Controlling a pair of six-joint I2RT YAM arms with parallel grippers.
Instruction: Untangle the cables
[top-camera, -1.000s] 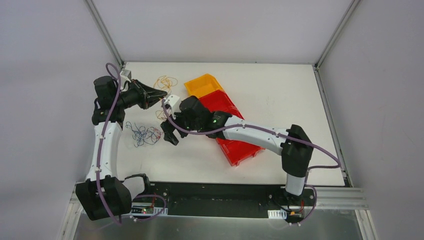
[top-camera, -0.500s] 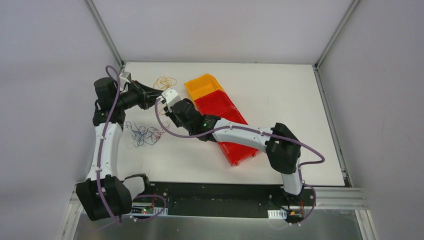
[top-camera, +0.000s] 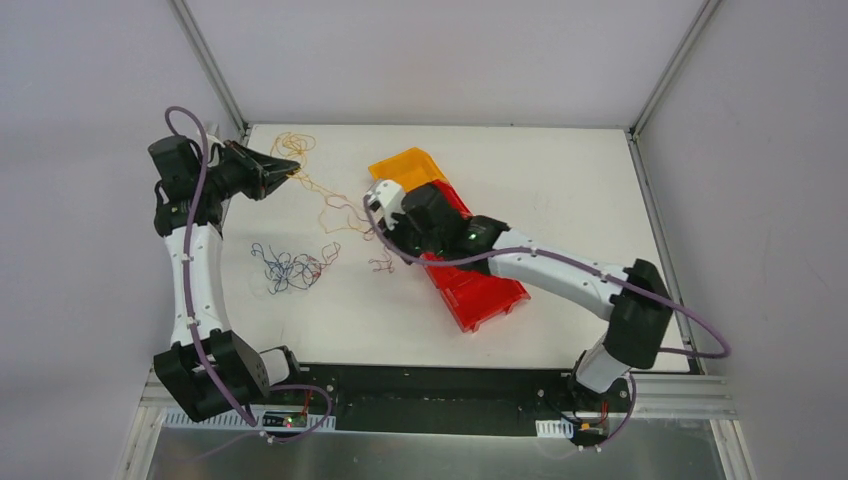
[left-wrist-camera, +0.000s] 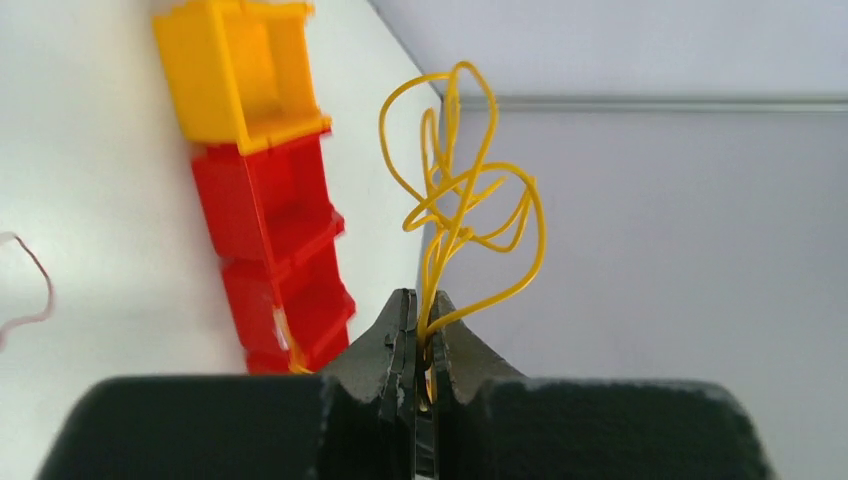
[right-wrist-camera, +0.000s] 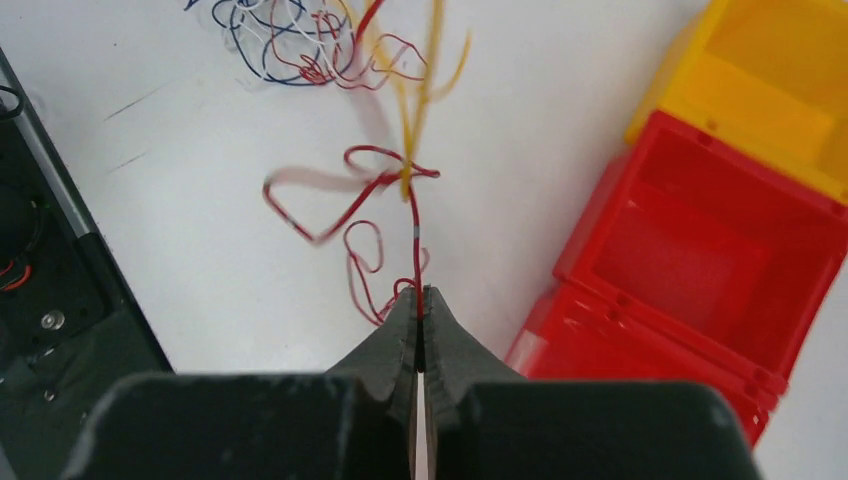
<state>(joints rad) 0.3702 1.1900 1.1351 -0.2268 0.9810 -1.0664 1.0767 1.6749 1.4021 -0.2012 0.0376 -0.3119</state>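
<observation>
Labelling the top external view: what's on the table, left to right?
In order: tangled cable clump → red cable → red bins. Left out: yellow cable, yellow bin (they overlap these).

The fingertips of the right gripper (right-wrist-camera: 421, 300) cannot be made out in the overhead view against the dark wrist, and part of the red bins (top-camera: 480, 295) is covered there by that arm. The strands in the clump of cables (top-camera: 288, 268) are too thin to be told apart. In the left wrist view the lower ends of the orange-yellow cable (left-wrist-camera: 440, 262) are lost between the fingers of the left gripper (left-wrist-camera: 417, 335). A thin red strand (left-wrist-camera: 47, 292) is cut off by the left edge, the yellow bin (left-wrist-camera: 235, 60) by the top edge. In the right wrist view the orange-yellow cable is blurred, the clump is cut off at the top, and the near end of the red cable (right-wrist-camera: 415, 240) is hidden in the gripper.
</observation>
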